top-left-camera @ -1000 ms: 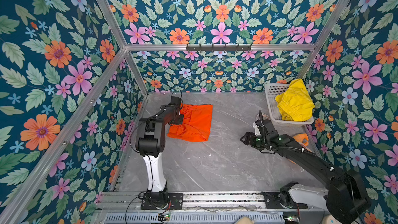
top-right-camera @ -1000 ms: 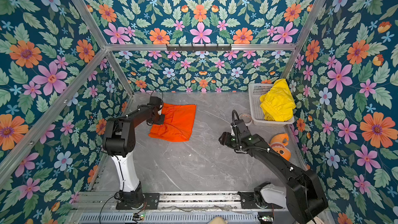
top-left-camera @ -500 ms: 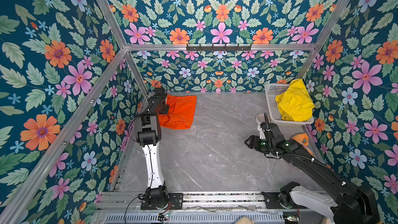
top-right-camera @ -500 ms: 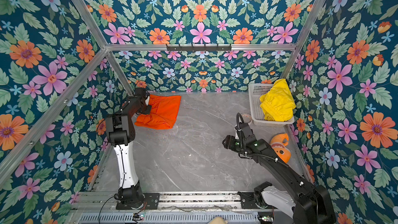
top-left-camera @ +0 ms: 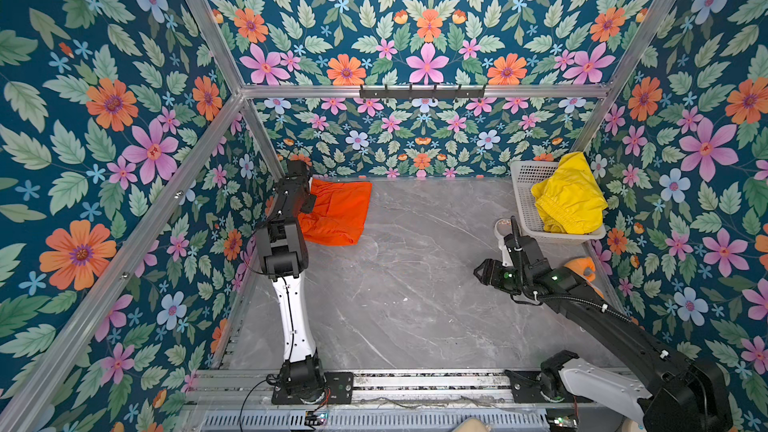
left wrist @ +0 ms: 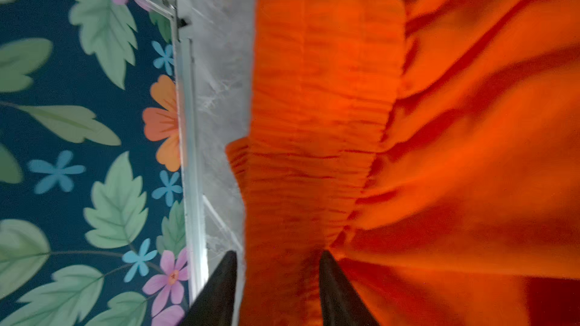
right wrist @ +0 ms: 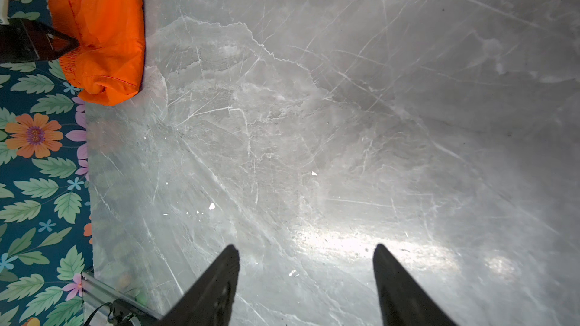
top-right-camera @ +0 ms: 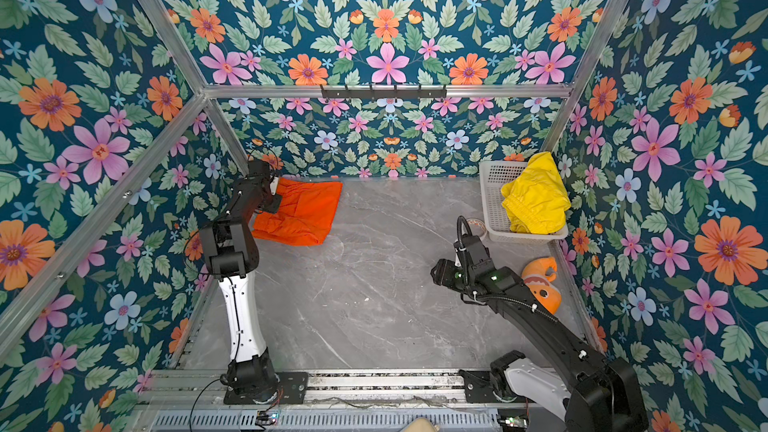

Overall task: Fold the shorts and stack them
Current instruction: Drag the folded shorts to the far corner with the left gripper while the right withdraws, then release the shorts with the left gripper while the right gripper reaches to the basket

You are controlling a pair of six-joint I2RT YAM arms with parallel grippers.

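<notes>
1. Left jaws: in the far left corner of the worktop [top-left-camera: 415, 284]. They stand parted astride the gathered waistband of the orange shorts [top-left-camera: 338, 214]. One finger [left wrist: 219, 290] is just clear of the cloth with a sliver of grey showing beside it, and the other finger is over the cloth at the waistband's inner seam. Nothing is clamped.
2. Orange shorts: lie flat as a rough rectangle. The waistband end sits between the left jaws and the rest spreads away from them toward the middle, well apart from the right jaws.
3. Worktop: grey marbled, bare between the two sets of jaws.
4. Right jaws: spread wide and empty, above bare worktop, pointing toward the left jaws' side.
5. Yellow shorts [top-left-camera: 569, 197]: bunched and unfolded in the white mesh basket [top-left-camera: 524, 184]. They lie beyond the right jaws on their right and drape over the far rim.
6. Orange plush fish [top-right-camera: 540, 284]: on the worktop behind the right jaws, partly hidden by that arm.
</notes>
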